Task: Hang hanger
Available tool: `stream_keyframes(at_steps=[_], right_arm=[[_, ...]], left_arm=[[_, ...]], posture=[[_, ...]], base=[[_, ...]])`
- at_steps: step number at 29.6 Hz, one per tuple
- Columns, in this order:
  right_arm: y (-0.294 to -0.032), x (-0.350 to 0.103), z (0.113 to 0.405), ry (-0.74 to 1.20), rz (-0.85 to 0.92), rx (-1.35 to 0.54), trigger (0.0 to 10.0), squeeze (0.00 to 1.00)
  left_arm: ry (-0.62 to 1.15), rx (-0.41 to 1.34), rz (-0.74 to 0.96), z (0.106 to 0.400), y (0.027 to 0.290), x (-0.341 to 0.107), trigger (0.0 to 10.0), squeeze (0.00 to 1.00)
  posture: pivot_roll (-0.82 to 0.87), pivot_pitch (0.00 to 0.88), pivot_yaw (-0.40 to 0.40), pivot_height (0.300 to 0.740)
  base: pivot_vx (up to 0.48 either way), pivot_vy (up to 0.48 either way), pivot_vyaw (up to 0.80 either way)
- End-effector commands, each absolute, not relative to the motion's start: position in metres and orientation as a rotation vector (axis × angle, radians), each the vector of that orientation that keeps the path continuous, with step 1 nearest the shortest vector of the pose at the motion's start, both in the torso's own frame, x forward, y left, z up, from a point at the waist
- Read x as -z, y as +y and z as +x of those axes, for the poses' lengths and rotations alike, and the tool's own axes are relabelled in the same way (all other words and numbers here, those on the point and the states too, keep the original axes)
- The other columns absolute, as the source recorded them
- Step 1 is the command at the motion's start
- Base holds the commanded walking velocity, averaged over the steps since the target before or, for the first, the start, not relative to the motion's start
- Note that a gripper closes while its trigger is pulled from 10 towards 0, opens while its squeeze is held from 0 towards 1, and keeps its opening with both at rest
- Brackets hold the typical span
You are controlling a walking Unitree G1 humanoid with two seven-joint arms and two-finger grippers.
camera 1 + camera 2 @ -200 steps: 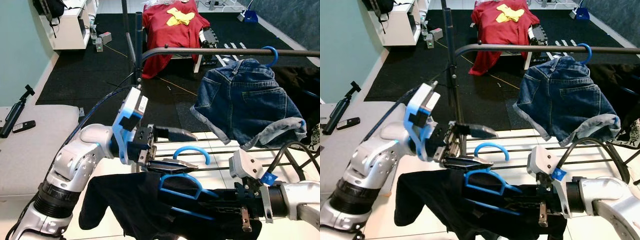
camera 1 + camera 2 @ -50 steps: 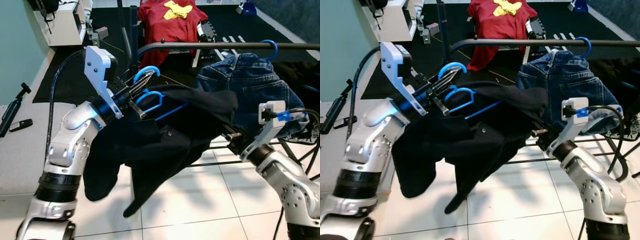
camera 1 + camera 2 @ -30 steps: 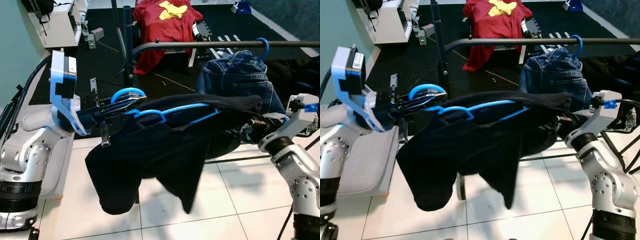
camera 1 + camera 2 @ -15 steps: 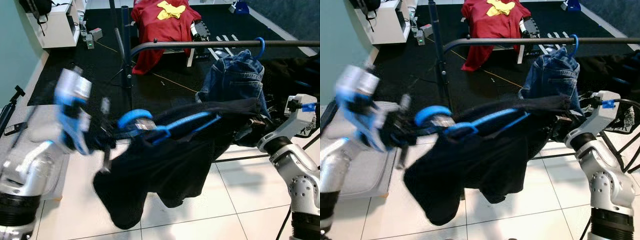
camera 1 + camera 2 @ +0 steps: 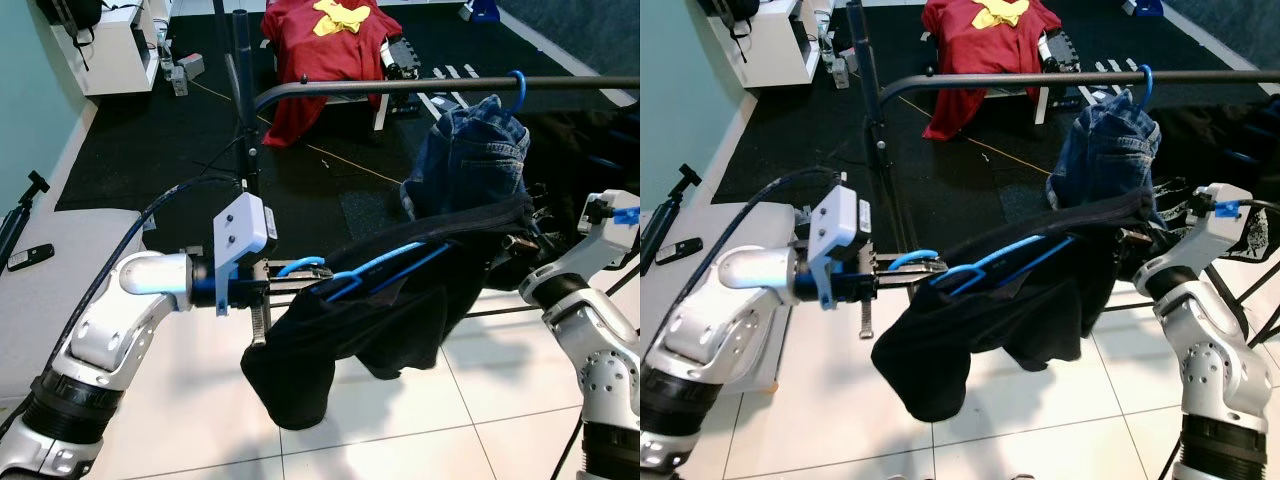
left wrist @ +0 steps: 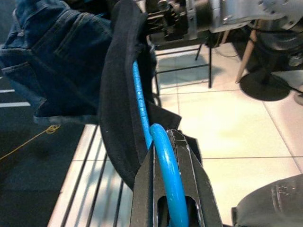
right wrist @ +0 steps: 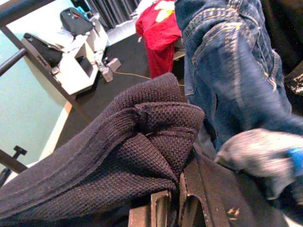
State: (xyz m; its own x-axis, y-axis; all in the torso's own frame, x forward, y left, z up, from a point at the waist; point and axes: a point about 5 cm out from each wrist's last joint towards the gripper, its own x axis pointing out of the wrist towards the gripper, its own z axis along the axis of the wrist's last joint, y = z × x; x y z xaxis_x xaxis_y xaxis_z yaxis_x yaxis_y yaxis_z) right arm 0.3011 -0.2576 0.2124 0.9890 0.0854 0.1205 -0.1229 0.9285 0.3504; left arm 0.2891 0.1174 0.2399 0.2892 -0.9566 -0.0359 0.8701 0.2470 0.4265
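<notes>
Blue plastic is what catches the eye first: the blue hanger (image 5: pixel 362 273) crosses the middle of the frame, tilted, with its hook end low on the left and its far end higher on the right. The left gripper (image 5: pixel 283 289), at centre left, has its 2 black fingers (image 6: pixel 194 179) closed around the hook, and the wrist view shows the blue loop pressed between them. A black garment (image 5: pixel 340 340) is draped over the hanger and hangs down toward the white tiled floor (image 5: pixel 470 400) in the lower middle of the frame. The right gripper (image 5: pixel 515 243), at the right side of the frame, has its fingers closed on the other end of the garment, where the knitted cloth is bunched up in the right wrist view. The hanger is not on the dark rail (image 5: pixel 400 90), which runs across the upper part of the frame above and behind it. On that rail, at the upper right, denim shorts (image 5: pixel 465 150) hang from a second blue hook (image 5: pixel 518 90). A red shirt (image 5: pixel 310 50) is draped over a stand at the top centre, on the black mat behind.
</notes>
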Motion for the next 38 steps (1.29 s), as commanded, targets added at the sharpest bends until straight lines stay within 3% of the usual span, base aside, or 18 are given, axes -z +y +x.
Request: stream_keyframes(at_steps=[1,10,22,24,26,32,33,34,35,36,37,38], right_arm=[[-0.252,-0.214,0.300,-0.107,0.370,-0.136,0.0,0.00],[-0.251,-0.215,0.302,-0.106,0.372,-0.141,0.0,0.00],[-0.248,-0.214,0.303,-0.100,0.373,-0.146,0.0,0.00],[-0.245,-0.210,0.302,-0.067,0.330,-0.161,0.0,0.00],[-0.235,-0.195,0.300,0.034,0.221,-0.214,0.0,0.00],[-0.226,-0.175,0.291,0.158,0.094,-0.294,0.0,0.00],[-0.228,-0.175,0.289,0.159,0.088,-0.296,3.8,0.00],[-0.229,-0.175,0.288,0.156,0.085,-0.296,9.1,0.00],[-0.231,-0.175,0.288,0.151,0.084,-0.287,10.0,0.00],[-0.231,-0.175,0.288,0.151,0.084,-0.287,10.0,0.00],[-0.234,-0.177,0.288,0.139,0.093,-0.278,10.0,0.24],[-0.236,-0.179,0.288,0.121,0.103,-0.269,10.0,0.84]], left_arm=[[-0.270,1.276,0.450,0.288,0.113,-0.242,10.0,0.00],[-0.207,1.377,0.708,0.279,0.108,-0.220,10.0,0.00],[-0.204,1.363,0.852,0.280,0.095,-0.210,10.0,0.00],[-0.245,1.331,0.811,0.282,0.090,-0.215,10.0,0.00],[-0.332,1.240,0.639,0.291,0.082,-0.232,10.0,0.00],[-0.478,1.074,0.380,0.308,0.090,-0.271,10.0,0.00],[-0.505,1.037,0.344,0.312,0.096,-0.280,10.0,0.00],[-0.525,1.005,0.308,0.315,0.102,-0.288,10.0,0.00],[-0.538,0.988,0.282,0.317,0.107,-0.294,10.0,0.00],[-0.538,0.988,0.282,0.317,0.107,-0.294,10.0,0.00],[-0.550,0.981,0.281,0.318,0.112,-0.298,10.0,0.00],[-0.557,0.977,0.293,0.319,0.117,-0.301,10.0,0.00]], posture=[[-0.10,0.195,-0.007,0.740],[-0.10,0.190,-0.011,0.740],[-0.10,0.189,-0.013,0.740],[-0.10,0.192,-0.015,0.740],[-0.10,0.192,-0.014,0.740],[-0.10,0.192,-0.010,0.740],[-0.10,0.194,-0.009,0.740],[-0.10,0.193,-0.007,0.740],[-0.10,0.193,-0.007,0.740],[-0.10,0.193,-0.007,0.740],[-0.10,0.193,-0.006,0.740],[-0.10,0.193,-0.006,0.740]], base=[[0.000,0.000,0.00],[0.000,0.000,0.00],[0.000,0.000,0.00],[0.000,0.000,0.00],[0.000,0.000,0.00],[0.000,0.000,0.00],[0.000,0.000,0.00],[0.000,0.000,0.00],[0.000,0.000,0.00],[0.000,0.000,0.00],[0.000,0.000,0.00],[0.000,0.000,0.00]])
